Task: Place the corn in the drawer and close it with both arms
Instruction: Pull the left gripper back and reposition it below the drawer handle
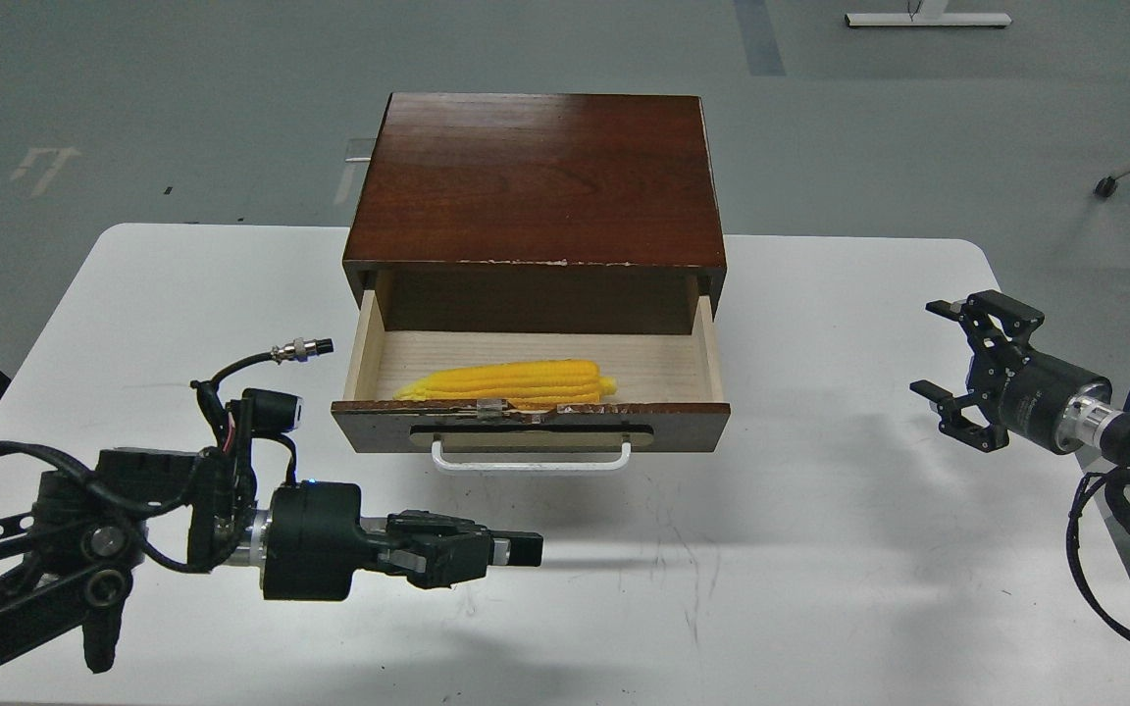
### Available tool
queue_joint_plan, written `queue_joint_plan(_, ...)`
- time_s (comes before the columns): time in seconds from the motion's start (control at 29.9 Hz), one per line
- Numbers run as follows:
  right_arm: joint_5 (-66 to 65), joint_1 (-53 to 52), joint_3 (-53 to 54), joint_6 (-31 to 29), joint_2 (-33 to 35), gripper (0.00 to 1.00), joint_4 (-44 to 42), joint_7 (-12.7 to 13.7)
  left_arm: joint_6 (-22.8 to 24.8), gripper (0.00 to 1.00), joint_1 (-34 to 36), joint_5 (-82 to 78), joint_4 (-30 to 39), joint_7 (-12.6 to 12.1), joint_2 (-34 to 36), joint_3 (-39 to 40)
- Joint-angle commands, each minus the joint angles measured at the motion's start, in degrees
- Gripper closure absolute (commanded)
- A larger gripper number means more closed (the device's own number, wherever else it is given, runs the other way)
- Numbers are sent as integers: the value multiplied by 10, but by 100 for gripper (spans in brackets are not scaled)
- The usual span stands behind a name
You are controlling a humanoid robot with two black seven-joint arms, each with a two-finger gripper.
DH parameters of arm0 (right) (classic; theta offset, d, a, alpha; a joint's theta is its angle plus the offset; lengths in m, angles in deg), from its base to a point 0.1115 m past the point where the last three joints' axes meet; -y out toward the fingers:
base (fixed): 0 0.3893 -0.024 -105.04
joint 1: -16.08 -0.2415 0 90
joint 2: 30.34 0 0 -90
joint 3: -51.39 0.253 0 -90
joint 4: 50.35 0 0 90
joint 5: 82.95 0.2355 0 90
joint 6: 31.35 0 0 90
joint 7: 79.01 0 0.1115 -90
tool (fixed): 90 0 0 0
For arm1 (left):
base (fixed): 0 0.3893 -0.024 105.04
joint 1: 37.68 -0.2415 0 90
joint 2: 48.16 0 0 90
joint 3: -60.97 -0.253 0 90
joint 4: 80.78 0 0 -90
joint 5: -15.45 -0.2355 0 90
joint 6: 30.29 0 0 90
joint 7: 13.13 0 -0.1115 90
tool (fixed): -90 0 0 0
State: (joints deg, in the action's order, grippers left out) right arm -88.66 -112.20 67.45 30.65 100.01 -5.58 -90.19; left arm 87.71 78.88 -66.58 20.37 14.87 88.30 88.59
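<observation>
The yellow corn (pixel 516 382) lies lengthwise inside the open drawer (pixel 683 428), just behind its front panel, pointed end to the left. The drawer sticks out of the dark brown cabinet (pixel 536 176), and its white bar handle (pixel 531 461) faces me. My left gripper (pixel 518 550) hangs well above the table in front of the drawer, below and left of the handle, pointing right and holding nothing. Its two dark fingers cannot be told apart. My right gripper (pixel 938 351) is open and empty, right of the drawer and well apart from it.
The cabinet stands at the back middle of the white table (pixel 820 549). The left arm (pixel 133 529) with its loose cables stretches along the table's front left. The grey floor lies beyond the table's back edge.
</observation>
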Motion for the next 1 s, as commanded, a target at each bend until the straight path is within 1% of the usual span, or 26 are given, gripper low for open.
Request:
queue_joint_plan(0.0,0,1,-1,0,1,3,-4,-1,-15,100,-5,2,-2,0,-10,1)
queue_joint_plan(0.1,0,3,-1,0,1,3,-4,0,-33,100,-11,2,-9,0,-13,1)
queue_joint_plan(0.27,0,9,-1,0,1,3,-7,-1,-44,100,-25,0,-27,0,-36,0)
queue_joint_plan(0.5,0,10,-1,0,1,3,-8,-1,-53,100,-28,-1,-46,0,-37,0)
queue_joint_plan(0.57,0,10,-1,0,1,3,-8,-1,-66,100,-28,-2,-54,-16,-37,0)
queue_joint_plan(0.63,0,11,-1,0,0,3,-9,-1,-80,100,-29,-2,-57,-19,-37,0)
queue_joint_plan(0.73,0,11,-1,0,-2,3,-14,-3,-85,100,-29,-2,-61,-32,-37,0)
queue_joint_plan(0.8,0,13,-1,0,-5,3,-16,-8,-85,100,-30,-2,-70,-52,-37,-1)
queue_joint_plan(0.97,0,14,-1,0,-5,3,-16,-8,-86,100,-30,-2,-74,-54,-37,0)
